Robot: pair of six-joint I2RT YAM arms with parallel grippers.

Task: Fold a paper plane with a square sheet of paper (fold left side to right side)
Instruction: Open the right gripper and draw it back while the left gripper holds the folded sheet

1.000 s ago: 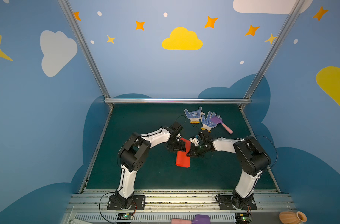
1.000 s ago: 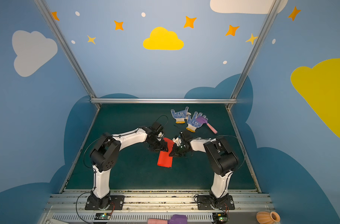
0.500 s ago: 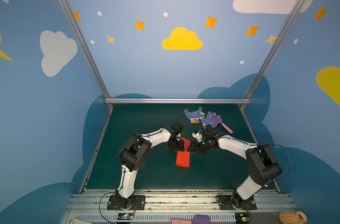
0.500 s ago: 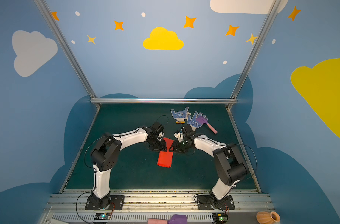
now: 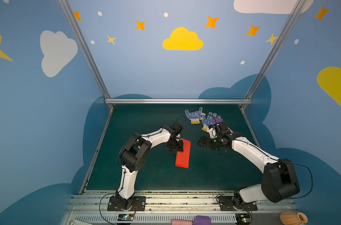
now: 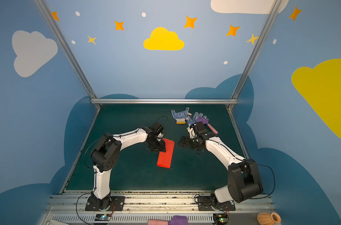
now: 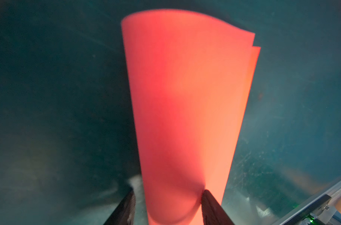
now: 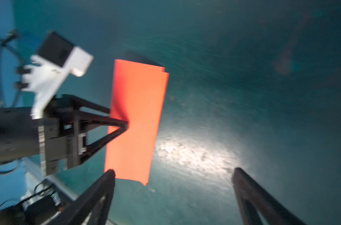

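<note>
The square sheet of paper (image 5: 183, 153) (image 6: 166, 153) is bright red and lies folded in half as a narrow rectangle on the green mat. Its two free edges lie slightly offset (image 8: 136, 120). My left gripper (image 5: 178, 148) (image 6: 161, 148) is at the paper's left, folded side near its far end. In the left wrist view the paper's rounded fold (image 7: 185, 97) bulges between the jaws of the left gripper (image 7: 167, 194). One finger (image 7: 208, 202) presses into the paper and the other stands just off it, so the gripper is open. My right gripper (image 5: 199, 143) (image 6: 180, 143) (image 8: 173, 171) hovers wide open to the right of the paper, holding nothing. No paper plane shape shows.
Two blue-dotted white gloves (image 5: 194, 116) (image 5: 206, 121) and a purple-and-pink toy shovel (image 6: 202, 120) lie at the back right of the mat, just behind the right wrist. An orange vase (image 5: 293, 218) and another toy shovel (image 5: 196, 221) sit past the front rail.
My right gripper opened, let go of the paper's right edge and drew back to the right. The left gripper's jaws narrowed a little and stayed at the fold.
</note>
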